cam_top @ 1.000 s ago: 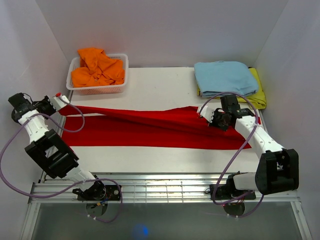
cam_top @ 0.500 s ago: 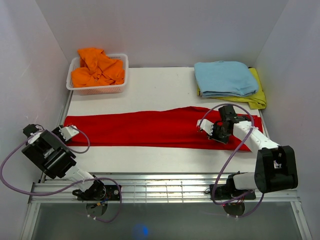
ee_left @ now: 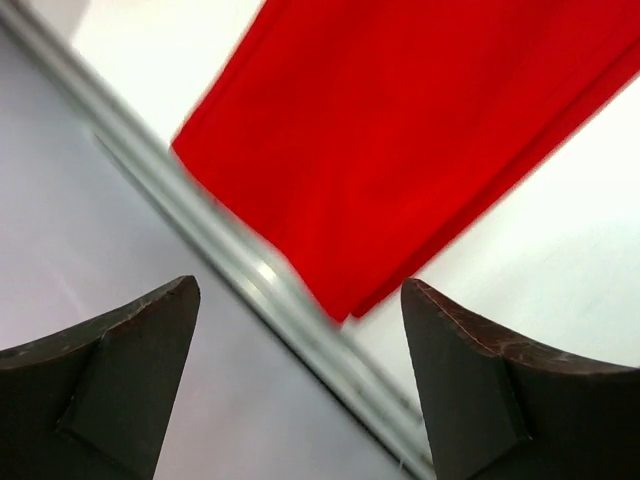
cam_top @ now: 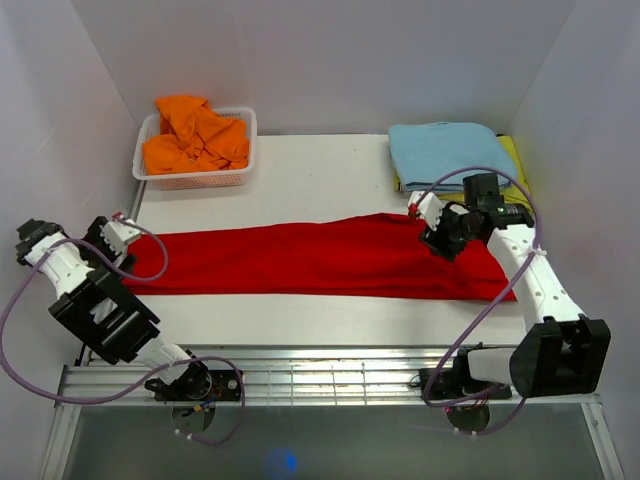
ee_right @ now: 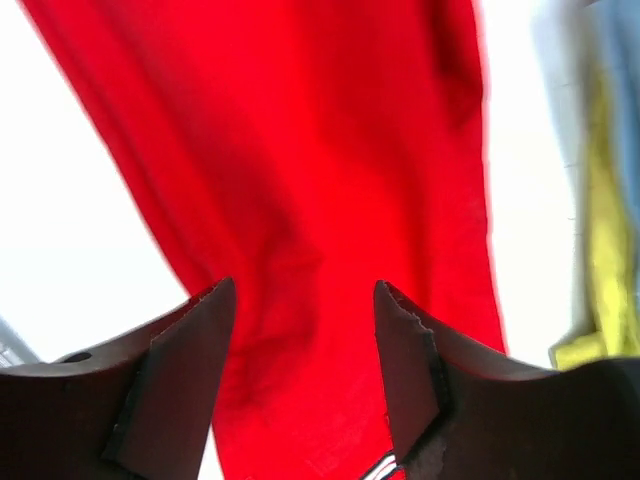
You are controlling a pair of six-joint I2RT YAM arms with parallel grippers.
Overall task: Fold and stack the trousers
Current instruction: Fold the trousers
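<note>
Since a second ago the lifted, twisted upper layer of the trousers (cam_top: 320, 262) has dropped flat, and both arms have let go and drawn back from the cloth.

The table (cam_top: 330, 165) carries everything. There is one pair of trousers, bright red, lying flat on the near side of the basket (cam_top: 190, 181). Its long axis runs left to right: the narrower end sits near the basket's left corner, by the table's side rail, and the broader end points far off to the basket's right. Thin white stripes show at that broader end in the right wrist view.

One light blue garment (cam_top: 450, 155) lies well to the right of the basket, on one yellow garment (cam_top: 517, 196). The single basket holds one crumpled orange garment (cam_top: 195, 135).

Of the two claws, the left gripper (ee_left: 298, 285) hangs near the basket's near-left corner, jaws spread wide and empty. The right gripper (ee_right: 302, 284) hovers well right of the basket over the red cloth, jaws parted, gripping nothing.
</note>
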